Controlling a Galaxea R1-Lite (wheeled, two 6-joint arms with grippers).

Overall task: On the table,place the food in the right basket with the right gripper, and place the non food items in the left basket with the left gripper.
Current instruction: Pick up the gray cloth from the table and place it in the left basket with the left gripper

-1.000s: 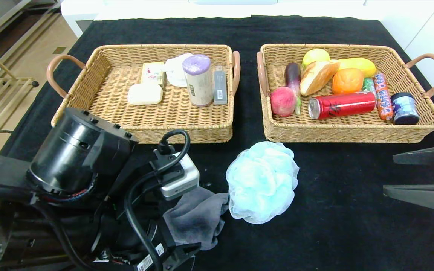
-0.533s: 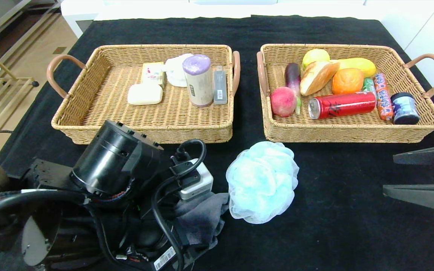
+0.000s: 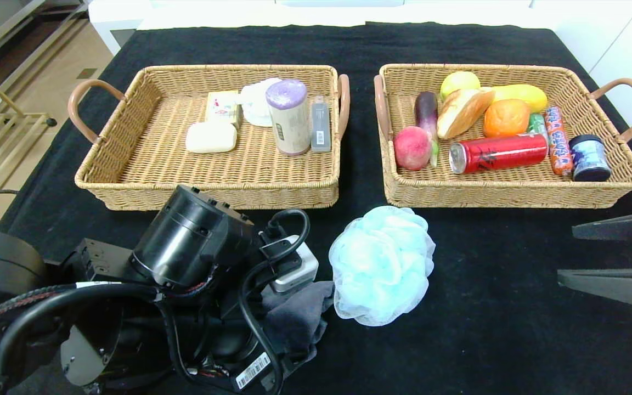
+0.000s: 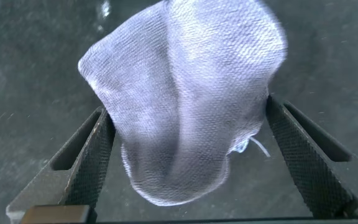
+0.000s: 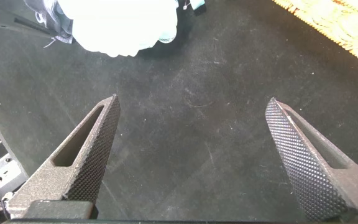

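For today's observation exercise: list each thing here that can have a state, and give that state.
left gripper: open, fingers either side of the grey cloth
right gripper: open, empty
grey cloth: crumpled on the table
blue bath pouf: on the table, outside both baskets
red can: lying on its side

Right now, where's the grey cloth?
Head view: the grey cloth lies on the black table, front-left, touching the blue bath pouf. The open left gripper straddles it.
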